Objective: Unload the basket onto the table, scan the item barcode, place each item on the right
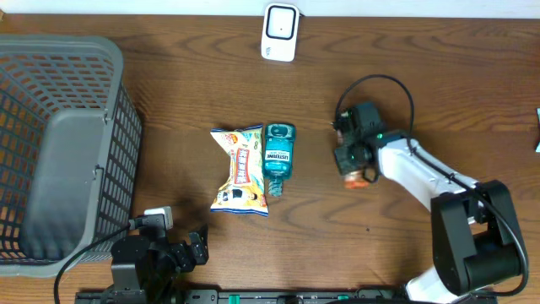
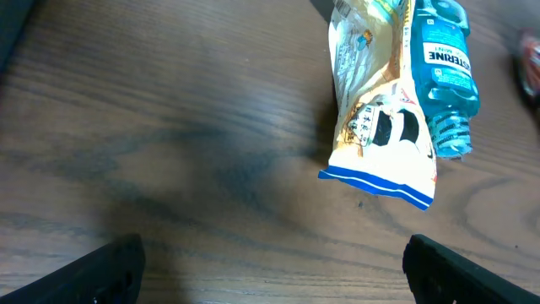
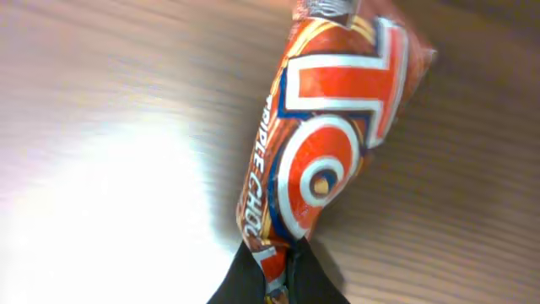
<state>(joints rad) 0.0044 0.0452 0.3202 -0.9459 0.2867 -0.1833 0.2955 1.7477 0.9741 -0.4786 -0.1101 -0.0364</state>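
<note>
Snack bar [image 3: 329, 127] is mostly hiding under the right gripper [image 1: 354, 165] overhead, only an orange edge showing; wrist view is blurring it. We're counting one bar, one chip bag [image 1: 239, 171], one mouthwash bottle [image 1: 278, 152], one basket [image 1: 131, 143], one white device [image 1: 279, 32]. Right arm [image 1: 422, 173] is reaching forward, right of the bottle, jaws pinching the bar's end. Left gripper [image 1: 187, 251] is sitting at the near edge, jaws wide.

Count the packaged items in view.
3: yellow-white snack bag mid-table; blue plastic mouthwash bottle beside it; orange-red wrapped bar in the right gripper. Grey mesh basket may hide more.
</note>
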